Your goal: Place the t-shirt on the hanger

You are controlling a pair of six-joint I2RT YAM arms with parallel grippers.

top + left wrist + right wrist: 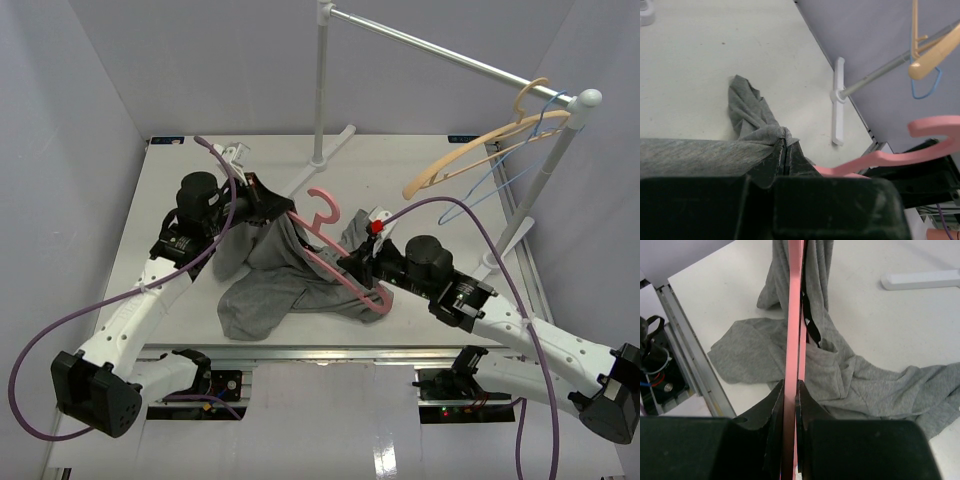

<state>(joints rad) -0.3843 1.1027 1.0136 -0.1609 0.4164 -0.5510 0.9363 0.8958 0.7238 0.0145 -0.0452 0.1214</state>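
Fingers [769, 169] of the left gripper [786, 148] pinch the grey t-shirt [265, 295] left of centre; the right gripper [790, 390], right of centre, clamps the pink hanger [794, 315].

The t-shirt [270, 290] lies mid-way across the table [420, 160], partly draped over the hanger [318, 252], which slants toward the front right. The left gripper [289, 208] is at the t-shirt's rear left, the right gripper [354, 268] on the hanger's right. A rack [322, 80] stands behind.

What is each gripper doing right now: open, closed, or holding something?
Left gripper: closed, holding the t-shirt.
Right gripper: closed, holding the hanger.
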